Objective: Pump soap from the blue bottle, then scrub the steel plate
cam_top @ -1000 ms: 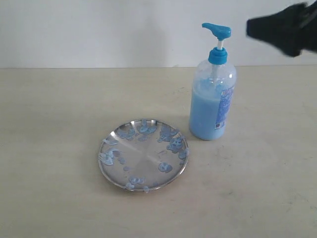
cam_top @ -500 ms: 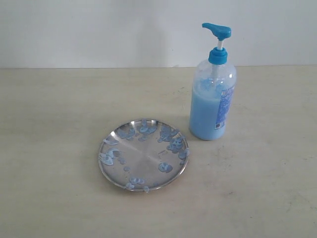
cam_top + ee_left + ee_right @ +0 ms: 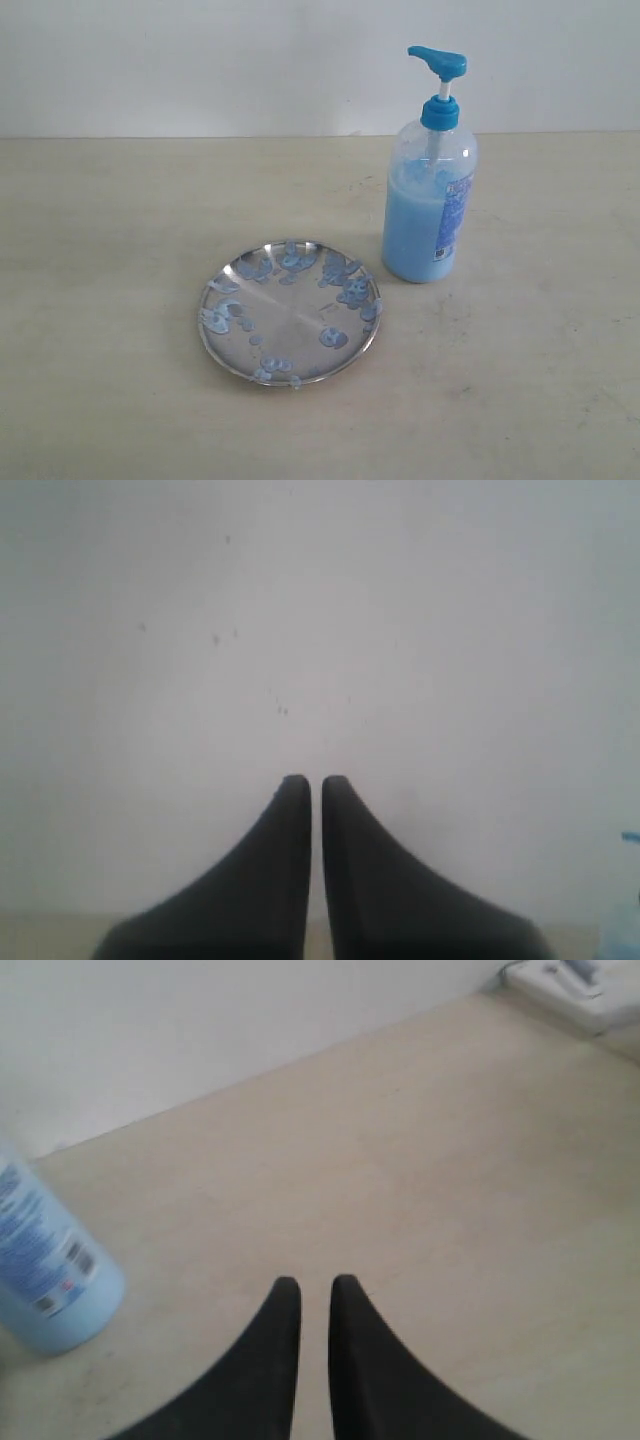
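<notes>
The blue bottle (image 3: pixel 430 190) stands upright on the table, its pump head (image 3: pixel 438 62) pointing left, mostly full of light blue soap. In front and left of it lies the steel plate (image 3: pixel 290 312), spotted with blue soap blobs (image 3: pixel 352 290). Neither gripper shows in the exterior view. In the left wrist view my left gripper (image 3: pixel 316 780) is shut and empty, facing a white wall. My right gripper (image 3: pixel 316 1282) is shut on nothing above bare table, with the bottle's lower body (image 3: pixel 45 1275) off to one side.
A beige table (image 3: pixel 120 230) meets a white wall (image 3: pixel 200 60) at the back. In the right wrist view a white object (image 3: pixel 575 990) sits at the table's far edge.
A dark arm at the upper right of the exterior view one second ago has left the picture. Bottle and plate have not moved.
</notes>
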